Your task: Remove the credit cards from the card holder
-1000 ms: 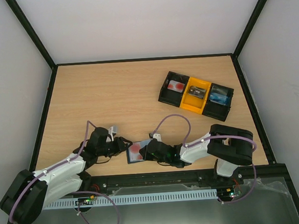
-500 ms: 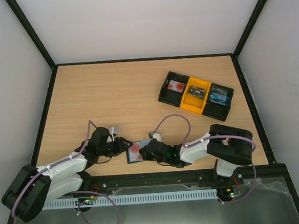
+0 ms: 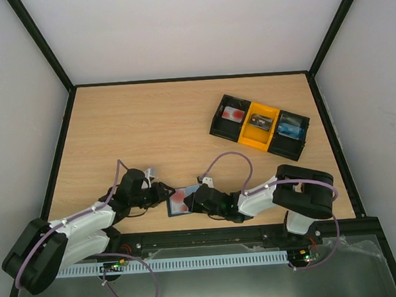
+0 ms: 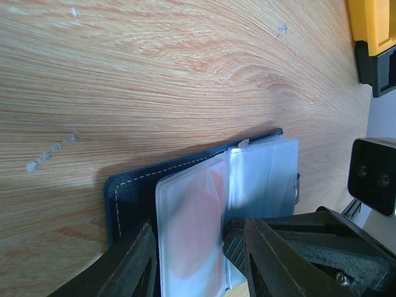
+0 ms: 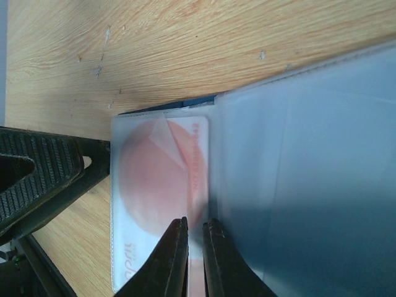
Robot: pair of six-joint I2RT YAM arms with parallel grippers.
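I am pinching the pinkish-white card [image 5: 154, 179], likely stiff and slick, by its sleeve-mouth edge with my right gripper [image 5: 195, 226] nearly shut, while my left gripper [image 4: 198, 224] is straddling the floppy card holder [image 4: 133, 185] wide open, gripping nothing.

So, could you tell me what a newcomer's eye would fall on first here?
The open navy card holder lies at the near edge of the table, the left gripper open astride it. Its clear sleeve shows a pinkish-white card with a red spot, whose edge the right gripper pinches. A black-and-yellow tray sits back right.
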